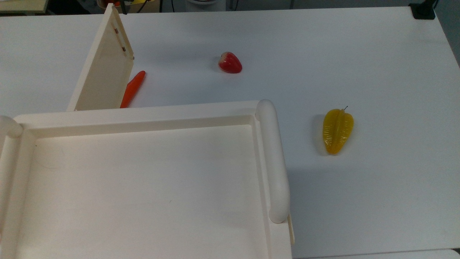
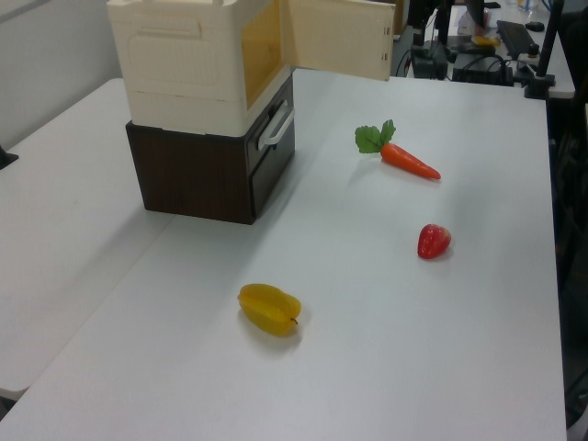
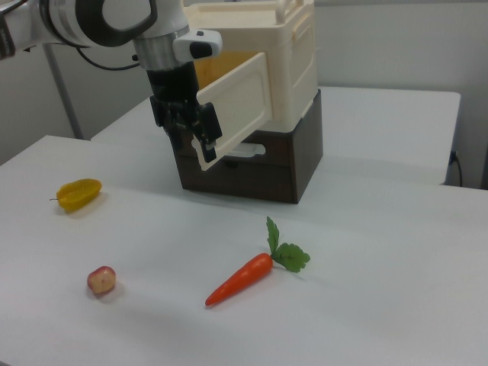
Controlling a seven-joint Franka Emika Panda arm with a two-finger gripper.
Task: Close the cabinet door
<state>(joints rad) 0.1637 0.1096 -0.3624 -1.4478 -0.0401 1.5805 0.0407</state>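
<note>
One cabinet door [image 3: 236, 107] is standing ajar from the cabinet [image 3: 286, 61], its free edge close to the gripper [image 3: 200, 130] in the right view, the long axis running sideways out over the table [image 3: 366, 274]. The fingers are spread. Part of the carrot [image 1: 133, 88] is lying hidden behind the door in the top view.

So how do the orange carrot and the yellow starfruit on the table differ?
The long, tapered orange carrot has green leaves at one end; the stubby, ridged yellow starfruit has none. In the left view the carrot lies farther back than the starfruit. In the top view the carrot is partly hidden behind the cabinet door, while the starfruit lies in the open. Both rest on the white table.
</note>
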